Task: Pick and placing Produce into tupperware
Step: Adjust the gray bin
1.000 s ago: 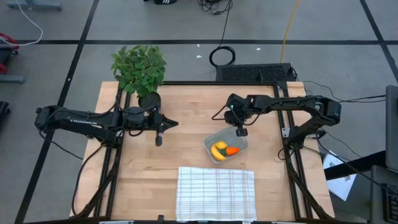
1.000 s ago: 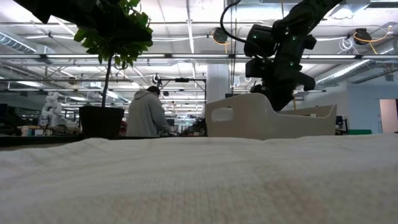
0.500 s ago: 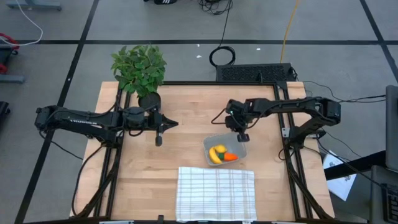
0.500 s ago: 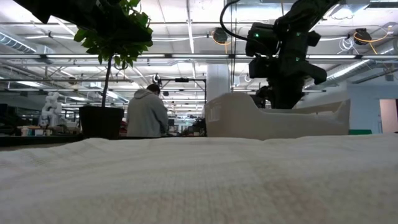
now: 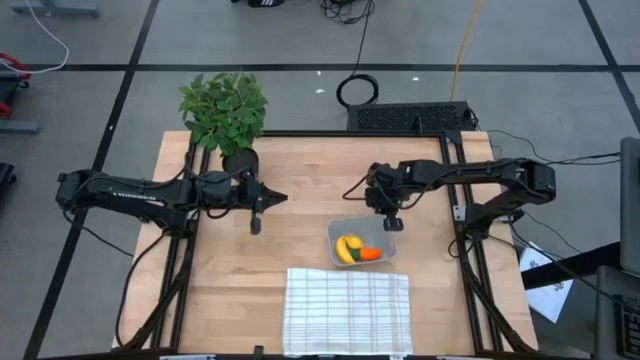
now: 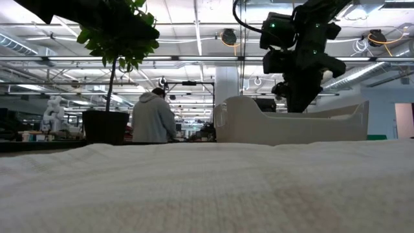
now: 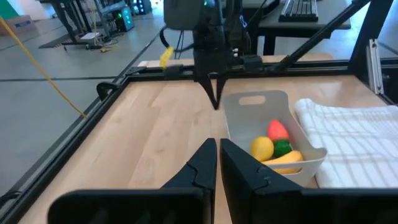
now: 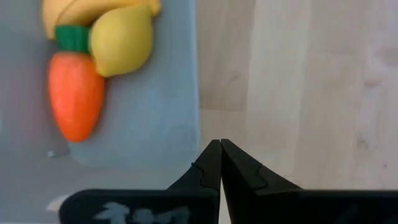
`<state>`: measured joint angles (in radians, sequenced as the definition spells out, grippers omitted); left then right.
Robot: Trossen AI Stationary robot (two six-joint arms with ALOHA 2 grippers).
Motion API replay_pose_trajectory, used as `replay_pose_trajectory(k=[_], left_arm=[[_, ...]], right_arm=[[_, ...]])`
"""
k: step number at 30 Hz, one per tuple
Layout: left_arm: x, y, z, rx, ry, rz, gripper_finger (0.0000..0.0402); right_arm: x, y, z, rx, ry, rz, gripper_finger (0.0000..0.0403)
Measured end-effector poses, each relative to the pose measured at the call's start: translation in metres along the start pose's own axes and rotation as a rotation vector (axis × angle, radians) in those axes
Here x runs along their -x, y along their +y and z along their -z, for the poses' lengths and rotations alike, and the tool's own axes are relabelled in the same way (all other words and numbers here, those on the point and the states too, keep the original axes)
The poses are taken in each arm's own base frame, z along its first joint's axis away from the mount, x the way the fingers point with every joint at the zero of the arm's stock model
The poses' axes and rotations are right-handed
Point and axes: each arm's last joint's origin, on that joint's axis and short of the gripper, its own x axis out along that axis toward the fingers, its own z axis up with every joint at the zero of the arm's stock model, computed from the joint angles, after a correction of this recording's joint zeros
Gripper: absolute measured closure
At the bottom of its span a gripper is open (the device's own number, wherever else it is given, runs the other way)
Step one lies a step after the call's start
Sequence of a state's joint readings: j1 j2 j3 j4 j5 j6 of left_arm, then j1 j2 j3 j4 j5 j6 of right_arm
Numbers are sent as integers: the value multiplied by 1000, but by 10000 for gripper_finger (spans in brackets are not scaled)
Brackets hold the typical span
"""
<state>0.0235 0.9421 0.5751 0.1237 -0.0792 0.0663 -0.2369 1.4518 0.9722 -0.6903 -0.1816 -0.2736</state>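
The tupperware (image 5: pixel 384 236) sits flat on the wooden table right of centre. In it lie the produce: a banana (image 5: pixel 346 249), a lemon (image 5: pixel 356 240) and a carrot (image 5: pixel 371 254); my right wrist view shows the carrot (image 8: pixel 76 99) and lemon (image 8: pixel 121 40) close up. My right gripper (image 5: pixel 392 224) is shut and points steeply down at the tupperware's far right corner. My left gripper (image 5: pixel 256 227) is shut and hovers left of centre, touching nothing. My right gripper (image 8: pixel 221 146) has its shut fingertips right at the outside of the tupperware's wall (image 8: pixel 196 118), by the far right corner, coming from above. Whether they touch the wall I cannot tell. The tupperware stays flat on the table.
A white checked cloth (image 5: pixel 347 310) lies at the near edge, just in front of the tupperware. A potted plant (image 5: pixel 225 110) stands at the far left corner. A dark keyboard (image 5: pixel 408 117) sits beyond the far edge. A person (image 6: pixel 152 116) is in the room behind.
My right gripper has moved toward the table's near edge and a little to the right, rolling its wrist, still shut. The tupperware has turned about on the table and slid slightly toward the near edge, and now lies squarer to it, the produce still inside.
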Motion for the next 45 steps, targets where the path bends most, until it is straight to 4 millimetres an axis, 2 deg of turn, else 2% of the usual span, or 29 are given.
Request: replay_pose_trajectory(k=[3,8,13,16,20,26,35,45], left_arm=[[0,0,0,26,1,0,376],[0,-1,1,103,7,3,376],[-4,-6,3,201,30,60,376],[-12,-15,11,218,86,103,376],[-34,-28,26,217,156,133,376],[-63,-38,42,219,145,151,376],[-70,-48,50,317,180,186,376],[-90,-66,67,350,160,225,376]], right_arm=[[7,0,0,-23,-5,109,403],[30,3,7,-76,-46,169,403],[52,12,22,-149,-146,192,403],[56,19,35,-196,-175,199,403],[55,27,51,-261,-194,193,403],[52,38,71,-357,-202,167,403],[49,53,93,-484,-168,165,403],[28,57,102,-497,-170,148,403]])
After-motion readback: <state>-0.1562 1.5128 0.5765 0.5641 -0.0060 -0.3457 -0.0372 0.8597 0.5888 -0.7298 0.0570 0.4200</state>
